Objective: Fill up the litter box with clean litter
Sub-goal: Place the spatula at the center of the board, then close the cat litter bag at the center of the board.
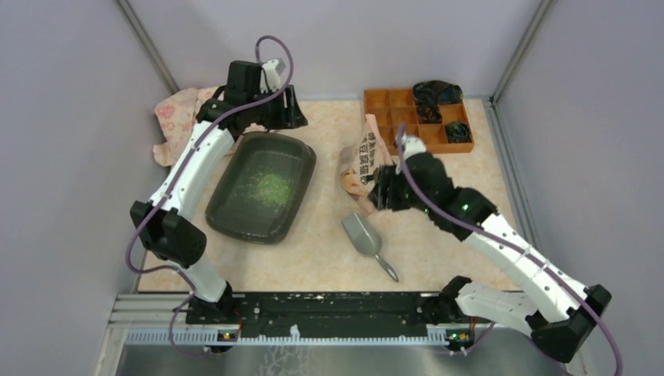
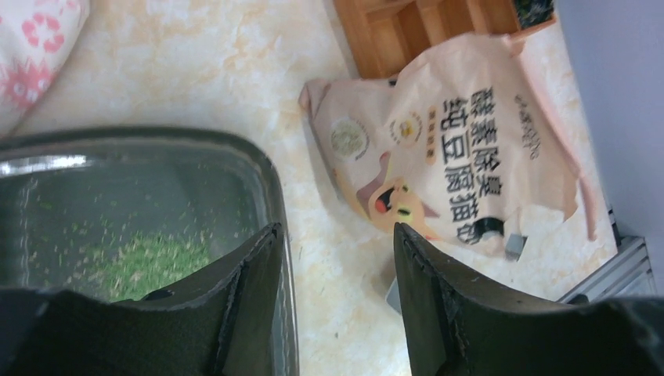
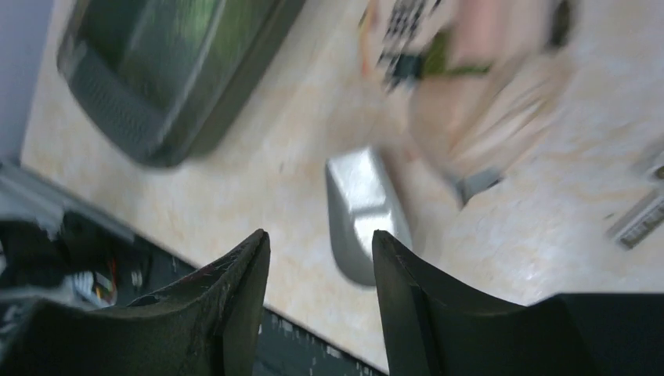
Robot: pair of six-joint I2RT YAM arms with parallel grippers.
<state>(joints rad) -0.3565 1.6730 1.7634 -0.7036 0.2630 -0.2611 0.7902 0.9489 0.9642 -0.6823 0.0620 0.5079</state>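
The dark litter box (image 1: 301, 150) lies left of centre, with a loose patch of green clean litter (image 1: 270, 186) on its floor. My left gripper (image 1: 272, 117) hovers at the box's far end. In the left wrist view it (image 2: 337, 229) stands open, its left finger beside the box rim (image 2: 266, 168) and the litter (image 2: 145, 262), with only bare table between the jaws. My right gripper (image 1: 374, 196) sits at the near end of the peach bag (image 1: 366, 157). Seen from the right wrist, it (image 3: 319, 233) is open and empty above the metal scoop (image 3: 364, 211).
The grey scoop (image 1: 362, 233) lies on the table near the middle, handle towards the arm bases. An orange organiser tray (image 1: 419, 117) stands at the back right. A pink-patterned cloth (image 1: 176, 117) lies at the back left. Grey walls close in three sides.
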